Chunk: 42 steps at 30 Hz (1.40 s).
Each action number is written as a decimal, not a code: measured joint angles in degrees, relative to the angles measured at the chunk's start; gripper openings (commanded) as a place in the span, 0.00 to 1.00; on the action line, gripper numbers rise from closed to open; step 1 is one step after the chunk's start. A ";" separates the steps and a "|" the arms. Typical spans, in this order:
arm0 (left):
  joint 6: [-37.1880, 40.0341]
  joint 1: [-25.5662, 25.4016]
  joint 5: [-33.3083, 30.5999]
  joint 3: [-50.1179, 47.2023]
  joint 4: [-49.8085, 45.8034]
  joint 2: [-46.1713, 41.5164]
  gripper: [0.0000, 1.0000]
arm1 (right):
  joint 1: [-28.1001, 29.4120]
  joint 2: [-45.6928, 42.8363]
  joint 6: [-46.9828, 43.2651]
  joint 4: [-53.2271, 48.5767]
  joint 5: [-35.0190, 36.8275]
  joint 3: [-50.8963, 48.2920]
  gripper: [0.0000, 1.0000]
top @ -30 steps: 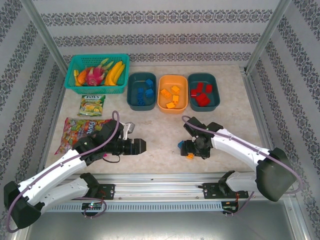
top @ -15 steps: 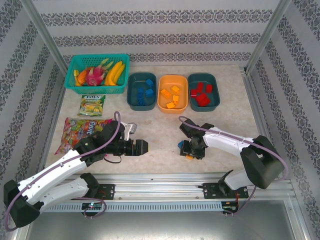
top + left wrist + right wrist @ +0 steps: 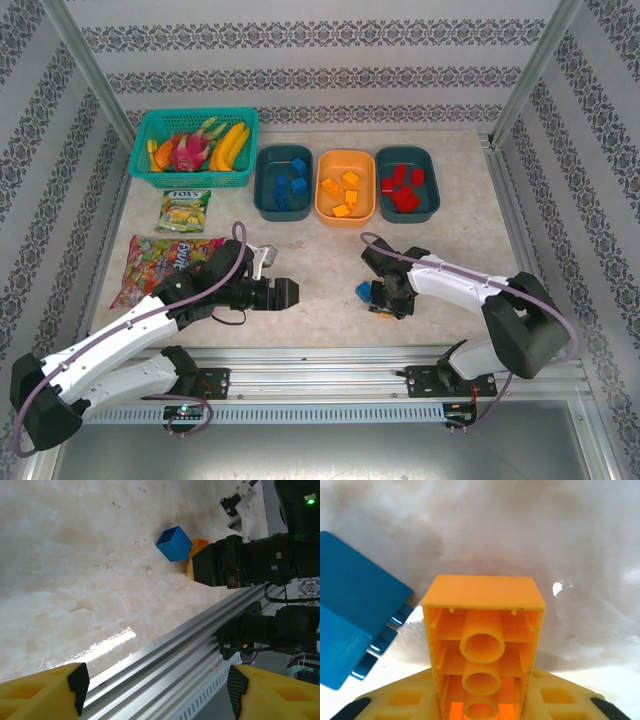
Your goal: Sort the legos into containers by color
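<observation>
Orange lego (image 3: 482, 630), likely light, rigid and slick, sits pinched across its flat side walls in my right gripper (image 3: 482, 705), blue lego (image 3: 355, 625) just beside my fingers

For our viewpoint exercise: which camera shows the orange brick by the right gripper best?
The right wrist view: the orange brick is large and central, its hollow underside clear. The left wrist view catches one corner beside the blue brick; the top view, a speck.
</observation>
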 measured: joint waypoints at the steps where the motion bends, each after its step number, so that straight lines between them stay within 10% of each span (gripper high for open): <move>1: -0.20 0.00 0.00 0.39 0.11 0.28 0.76 | 0.00 -1.09 -0.33 -1.51 0.83 0.55 0.25; 11: -1.68 0.15 -5.35 17.94 -0.09 9.40 0.75 | -1.16 -6.34 -7.82 -10.84 6.82 21.55 0.27; 27: -1.92 18.93 -5.35 32.09 5.84 31.04 0.75 | -11.96 43.41 -18.88 -5.22 -1.49 74.20 0.25; 42: -1.95 20.72 -1.64 37.64 13.97 41.33 0.75 | -16.92 69.81 -17.66 -7.34 -7.37 105.46 0.29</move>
